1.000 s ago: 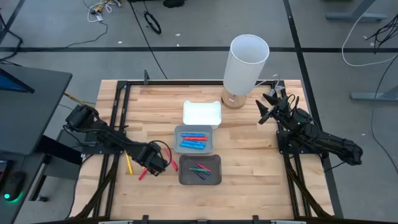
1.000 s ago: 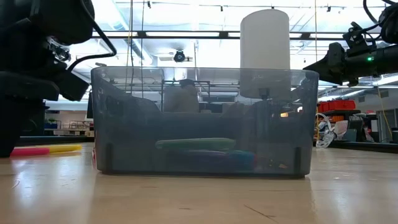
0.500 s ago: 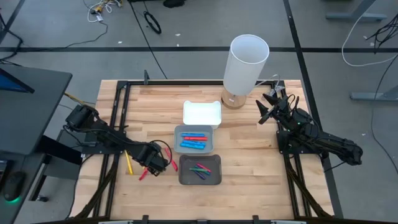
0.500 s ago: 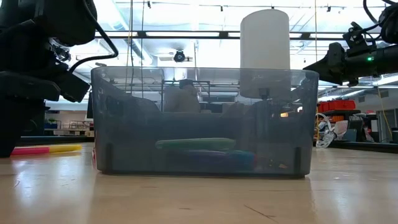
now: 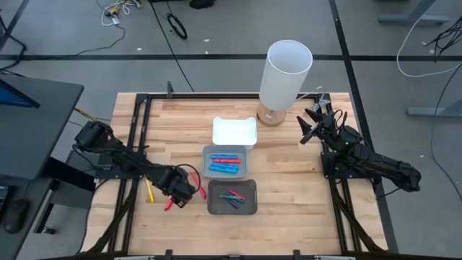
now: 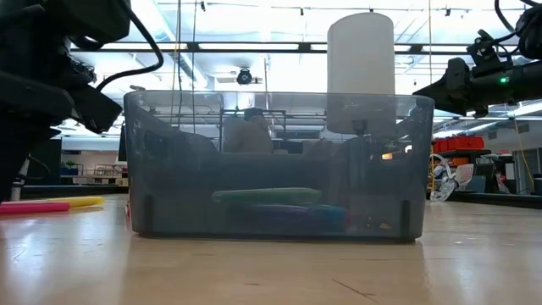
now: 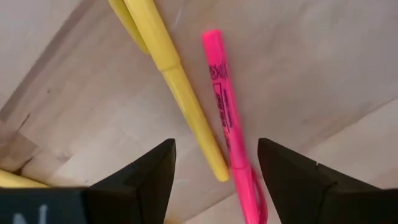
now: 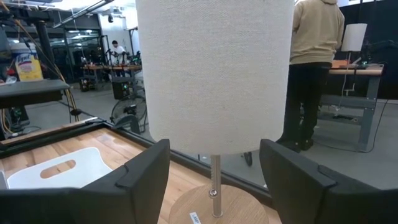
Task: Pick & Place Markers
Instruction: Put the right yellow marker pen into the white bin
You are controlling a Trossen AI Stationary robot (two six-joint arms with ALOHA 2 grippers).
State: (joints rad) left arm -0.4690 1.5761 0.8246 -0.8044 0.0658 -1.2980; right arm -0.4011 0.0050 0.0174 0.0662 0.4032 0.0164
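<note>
Pink marker [image 7: 227, 118] and yellow marker [image 7: 177, 87] lie left of dark grey tray [image 5: 232, 197]; left gripper [image 7: 214, 163] spread above them, grasping nothing; right gripper [image 8: 214, 174] spread, empty, facing white lamp [image 8: 214, 68].

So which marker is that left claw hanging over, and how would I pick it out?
Find the dark tray nearest the table's front edge; the left gripper hangs open beside it. Under it lie two loose markers: yours is the pink marker, beside the yellow marker.
</note>
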